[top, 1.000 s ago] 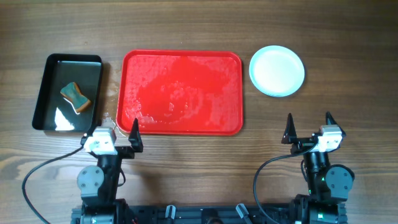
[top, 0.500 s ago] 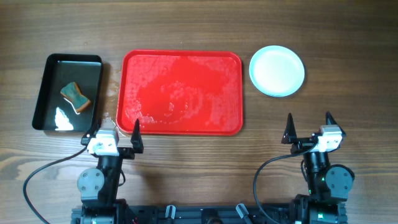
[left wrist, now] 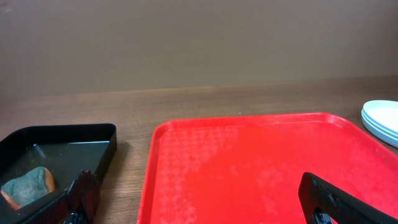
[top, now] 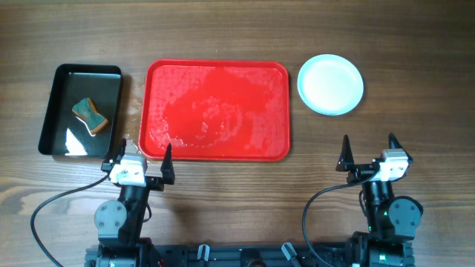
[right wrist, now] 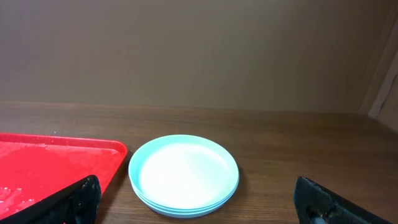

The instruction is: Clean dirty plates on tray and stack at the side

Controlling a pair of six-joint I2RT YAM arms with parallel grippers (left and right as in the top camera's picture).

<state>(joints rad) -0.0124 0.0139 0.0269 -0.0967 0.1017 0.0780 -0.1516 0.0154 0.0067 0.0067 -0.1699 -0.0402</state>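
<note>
Overhead: the red tray [top: 217,111] lies at centre frame, its surface wet-looking. The stacked plates [top: 330,84] sit on the wooden table [top: 237,30] at upper right, just beside the tray but apart from it. At left, a black tray [top: 104,81] holds a sponge [top: 90,116]. Along the bottom, the left gripper [top: 142,154] and right gripper [top: 369,144] both have their fingers spread wide.

Left wrist: the red tray fills the lower frame, with the plates [left wrist: 382,118] at the right edge.

Right wrist: the plates [right wrist: 184,174] lie at lower centre.
</note>
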